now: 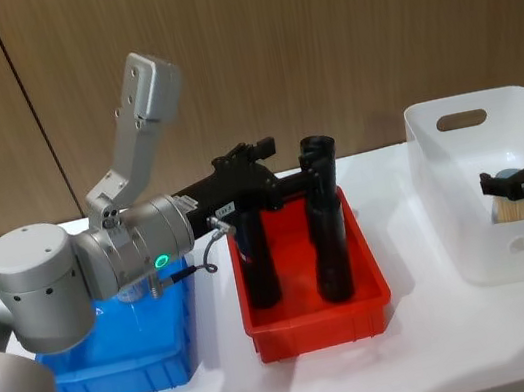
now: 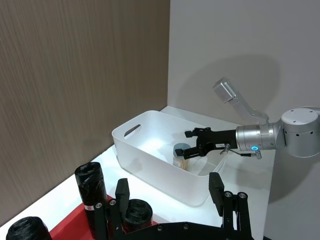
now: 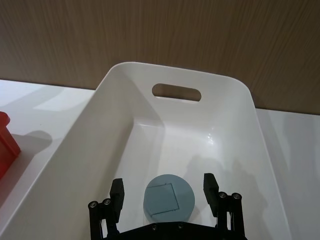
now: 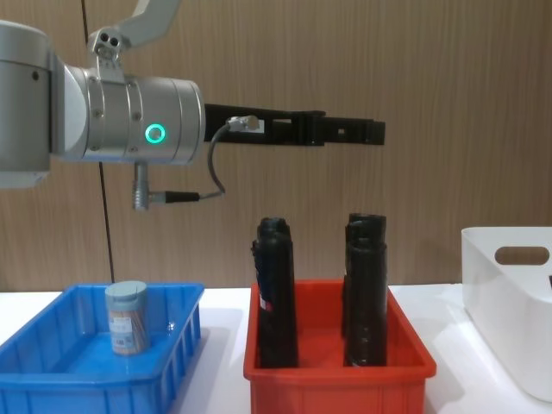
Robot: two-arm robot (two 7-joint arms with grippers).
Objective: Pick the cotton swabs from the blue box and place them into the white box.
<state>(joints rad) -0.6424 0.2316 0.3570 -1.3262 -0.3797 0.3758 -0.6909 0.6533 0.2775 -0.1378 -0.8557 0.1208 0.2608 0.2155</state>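
Note:
One jar of cotton swabs (image 4: 127, 317) with a pale blue lid stands upright in the blue box (image 4: 52, 379), also seen as the blue box (image 1: 121, 373) under my left arm. A second jar of cotton swabs (image 3: 169, 196) sits inside the white box (image 3: 125, 125). My right gripper (image 3: 164, 192) is open there, a finger on each side of the jar with a small gap. The left wrist view shows that same right gripper (image 2: 191, 148) at the jar (image 2: 181, 156). My left gripper (image 1: 272, 166) hangs open and empty, high over the red bin.
Between the two boxes stands a red bin (image 1: 320, 323) holding tall black rolled cylinders (image 4: 276, 293) that rise well above its rim. A wood-panelled wall runs close behind the table. White tabletop (image 1: 423, 360) lies in front of the bins.

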